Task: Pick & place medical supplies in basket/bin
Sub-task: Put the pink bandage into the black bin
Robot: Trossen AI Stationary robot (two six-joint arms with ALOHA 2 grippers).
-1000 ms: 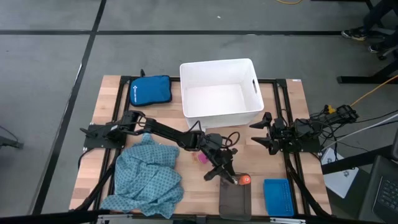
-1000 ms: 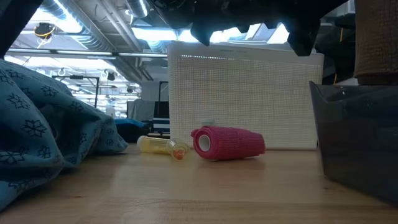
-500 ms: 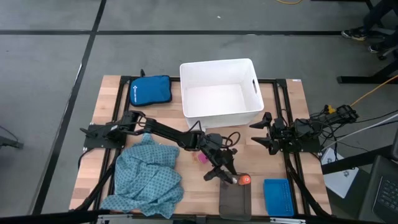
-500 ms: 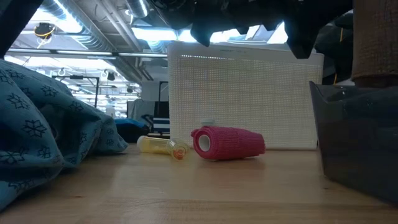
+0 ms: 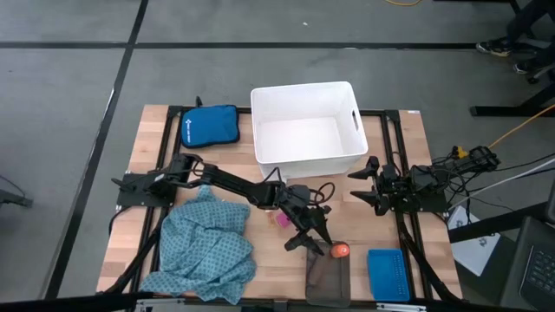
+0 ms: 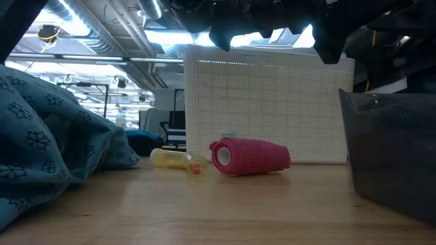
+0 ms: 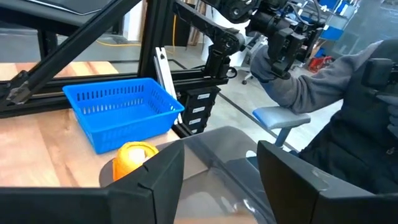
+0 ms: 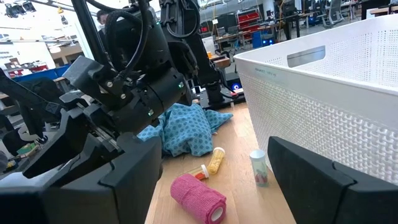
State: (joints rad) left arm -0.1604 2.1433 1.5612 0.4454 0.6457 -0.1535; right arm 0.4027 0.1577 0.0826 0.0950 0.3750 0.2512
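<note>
- Left gripper now parted over the dark-grey tray; a second ago narrow around the orange piece.
- Orange piece released, resting at the tray's 12 o'clock rim: placement apparently done.
- Piece just beside the left fingers, toward 3 o'clock, no longer pinched.
- Right gripper idle, fingers wide, holding nothing, at 5 o'clock of the white tub.

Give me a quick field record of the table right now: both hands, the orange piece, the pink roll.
left hand: open, over the grey tray's far edge
orange piece: released, at the tray's far edge, beside the left hand
pink roll: lying on the table, near the white tub
right hand: open, waiting right of the tub
</note>
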